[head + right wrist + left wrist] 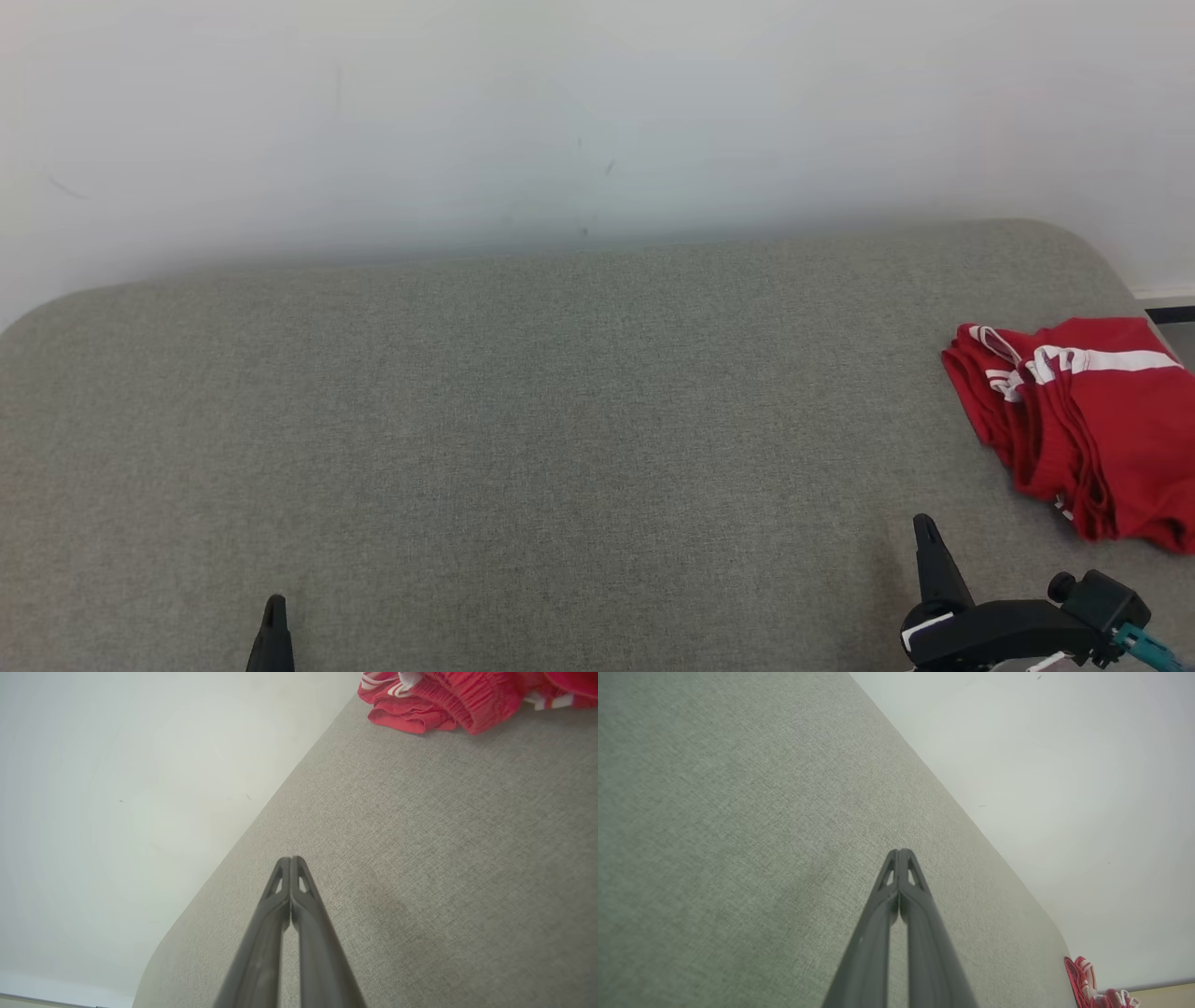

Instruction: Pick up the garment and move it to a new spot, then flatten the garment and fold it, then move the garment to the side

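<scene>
The garment (1088, 420) is red with white stripes and lies folded in a compact pile at the right edge of the grey fabric surface (560, 439). The right wrist view catches its edge (448, 695) along the top; the left wrist view has a sliver of it (1085, 982) at the lower right. My right gripper (924, 525) hovers near the front edge, left of and below the garment, apart from it, fingers pressed together and empty (290, 859). My left gripper (274, 602) is at the lower left, far from the garment, shut and empty too (899, 851).
A white wall (560, 112) runs along the far edge of the grey surface. The surface has rounded far corners, and its right edge passes just behind the garment. A strip of floor (1172, 313) shows beyond that right corner.
</scene>
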